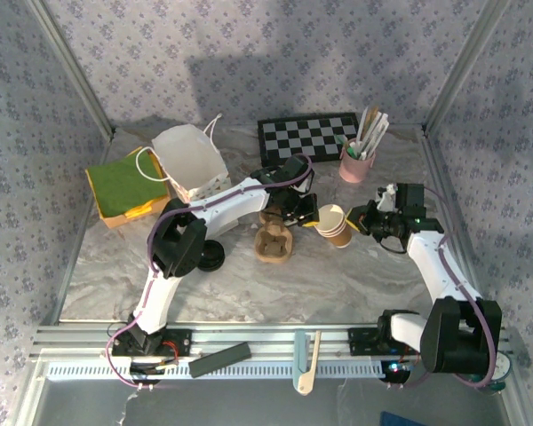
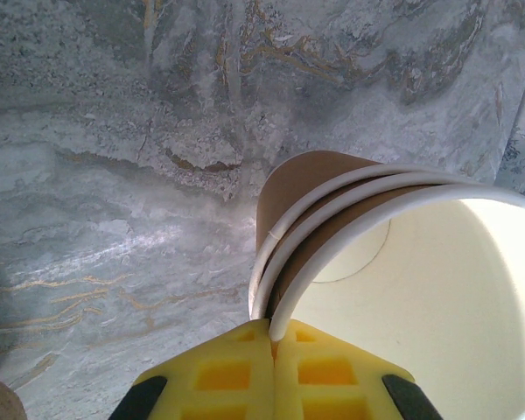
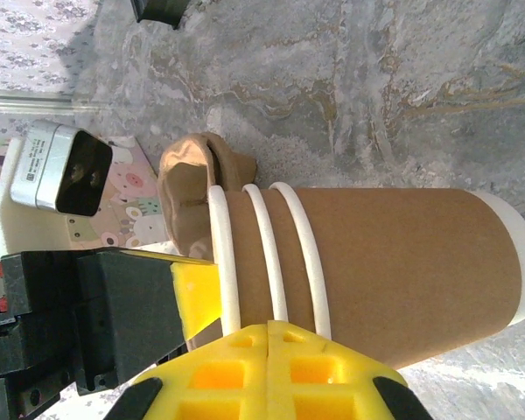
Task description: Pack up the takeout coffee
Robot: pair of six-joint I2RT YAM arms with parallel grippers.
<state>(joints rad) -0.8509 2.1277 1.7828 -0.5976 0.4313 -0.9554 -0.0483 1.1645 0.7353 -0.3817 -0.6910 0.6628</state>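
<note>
On the desk, right of the pulp tray, the left hand and right hand are each clamping a rim of the nested takeout cups; I am judging a slow, straight pull apart best.

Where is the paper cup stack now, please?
In the top view the cup stack lies right of centre, between the left gripper and right gripper, just right of the pulp tray.

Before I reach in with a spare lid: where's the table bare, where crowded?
Bare: the front strip between pulp tray and near rail, and the left patch in front of the green box. Crowded: the centre around the stacked cups, and the back row from paper bag to pink cup.
</note>
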